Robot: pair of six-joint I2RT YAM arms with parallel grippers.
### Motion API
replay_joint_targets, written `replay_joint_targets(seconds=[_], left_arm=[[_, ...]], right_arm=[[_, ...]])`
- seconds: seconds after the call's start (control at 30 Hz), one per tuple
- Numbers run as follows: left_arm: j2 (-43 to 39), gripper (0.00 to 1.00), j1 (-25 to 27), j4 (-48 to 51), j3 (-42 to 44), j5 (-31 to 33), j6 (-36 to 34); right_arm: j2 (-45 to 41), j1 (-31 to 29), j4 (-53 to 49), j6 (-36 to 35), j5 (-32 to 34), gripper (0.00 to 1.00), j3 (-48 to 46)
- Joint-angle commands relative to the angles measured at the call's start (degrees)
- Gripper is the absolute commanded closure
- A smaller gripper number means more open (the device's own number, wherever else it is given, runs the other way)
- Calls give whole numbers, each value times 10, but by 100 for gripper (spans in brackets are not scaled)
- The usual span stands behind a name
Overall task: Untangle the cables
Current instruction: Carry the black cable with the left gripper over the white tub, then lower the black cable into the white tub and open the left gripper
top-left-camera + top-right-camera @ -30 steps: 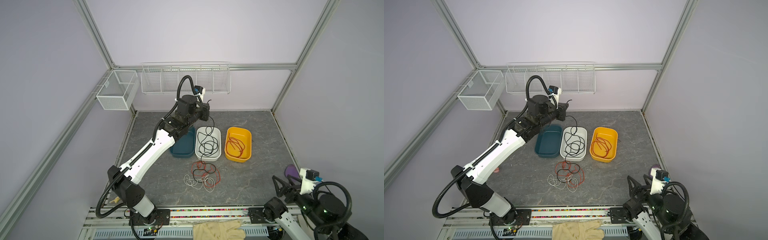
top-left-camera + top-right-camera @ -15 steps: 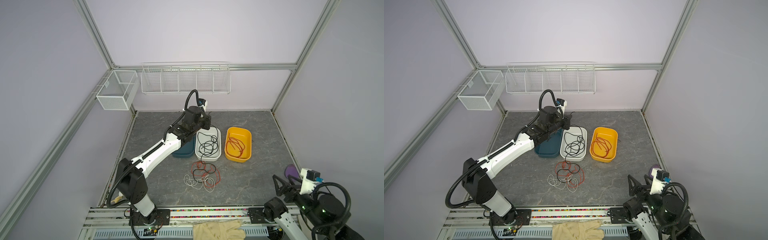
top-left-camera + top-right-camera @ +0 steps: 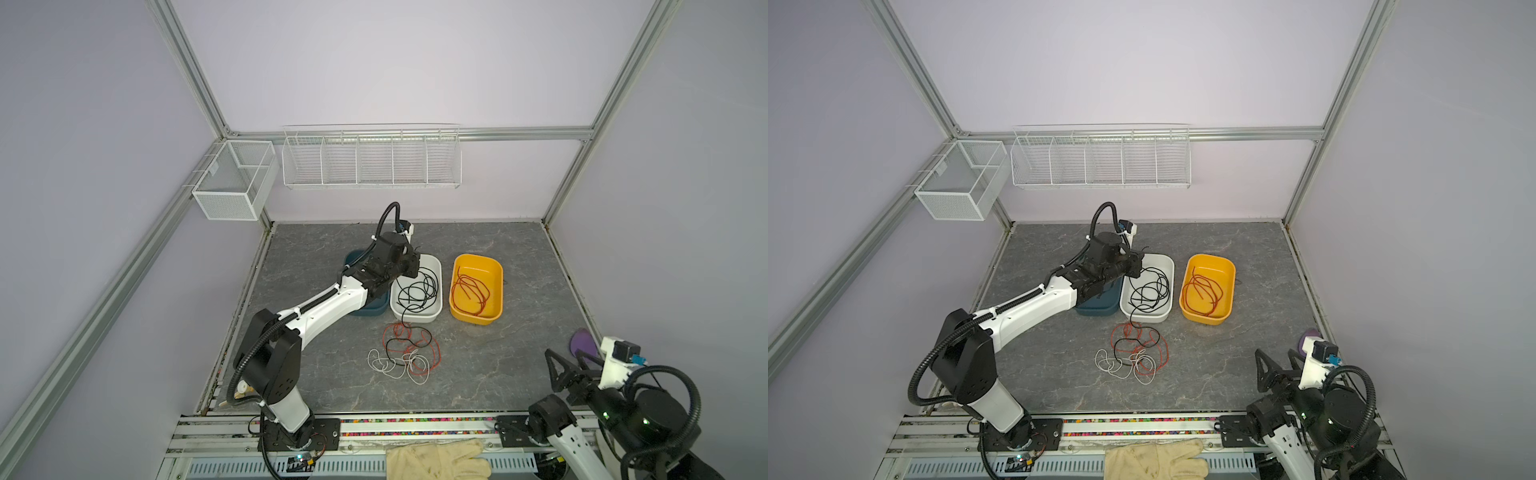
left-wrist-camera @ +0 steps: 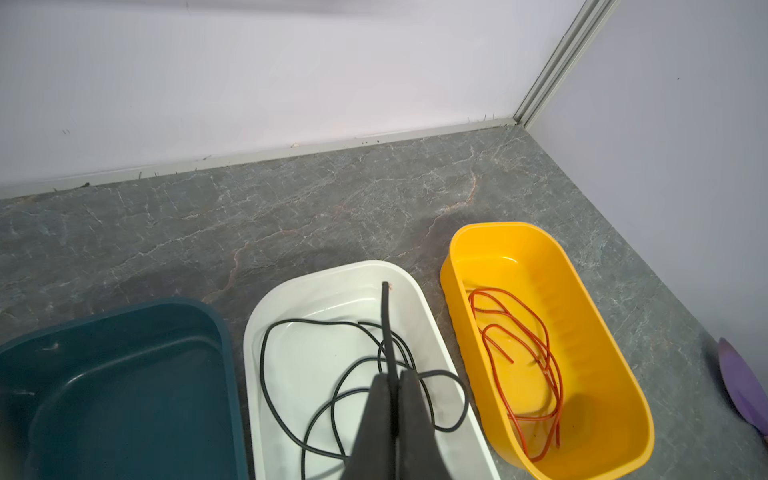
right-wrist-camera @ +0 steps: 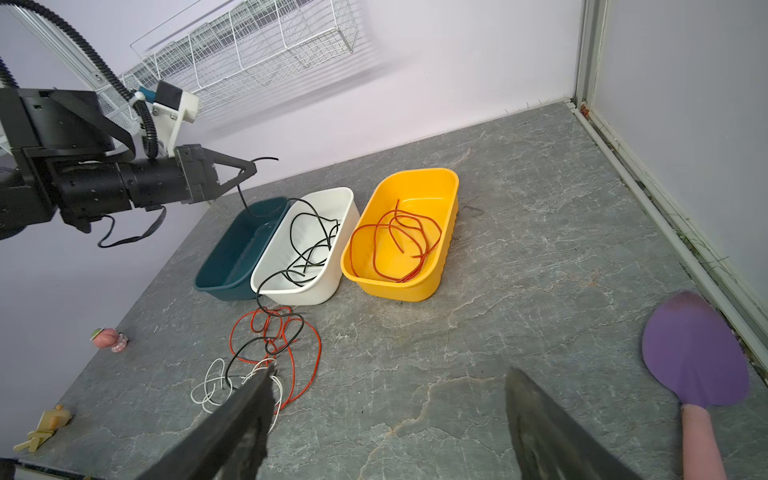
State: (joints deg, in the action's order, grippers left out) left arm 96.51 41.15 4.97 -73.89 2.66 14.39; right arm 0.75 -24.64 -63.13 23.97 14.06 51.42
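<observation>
- Grey marbled tabletop (image 3: 498, 374): one red cable (image 4: 552, 376) already lies in the yellow bin (image 3: 478, 257).
- My left gripper (image 4: 392, 380) is pinched tight on the black cable (image 4: 386, 316) over the white bin (image 3: 428, 318).
- That cable's tail trails into the tangle (image 3: 409, 353), which I judge unsorted.
- My right gripper (image 5: 388, 374) gapes wide, empty.

1. Both top views looked steeply down from high above the front rail (image 3: 415, 422) toward the back wall (image 3: 395, 62), far enough to hold the whole tabletop (image 3: 498, 374).
2. The left wrist camera hung close over the white tub (image 4: 332, 291), facing that wall.
3. The right wrist camera sat low at the near right corner, looking across the tabletop toward the far left.
4. All four views shared the white tub, its black cable (image 4: 386, 324) and the yellow tub (image 5: 399, 289).
</observation>
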Motion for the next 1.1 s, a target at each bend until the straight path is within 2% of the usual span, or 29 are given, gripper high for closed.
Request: replay_joint_targets(seconds=[0.0,0.13,0.43,0.8,1.07], left_arm=[[20,100,-5,-6,14,-12,11],[38,100,-4,-22,32,-14,17],[81,100,-5,-5,19,13,8],[154,100,-5,88,-61,17,7],[154,98,-5,102,-75,31,9]], right_arm=[[-6,5,16,-7,-4,12,-5],[-5,7,15,-6,-4,12,-5],[-5,13,17,-8,-7,12,-5],[-6,16,17,-10,-9,12,-6],[-5,19,18,-10,-11,12,-6]])
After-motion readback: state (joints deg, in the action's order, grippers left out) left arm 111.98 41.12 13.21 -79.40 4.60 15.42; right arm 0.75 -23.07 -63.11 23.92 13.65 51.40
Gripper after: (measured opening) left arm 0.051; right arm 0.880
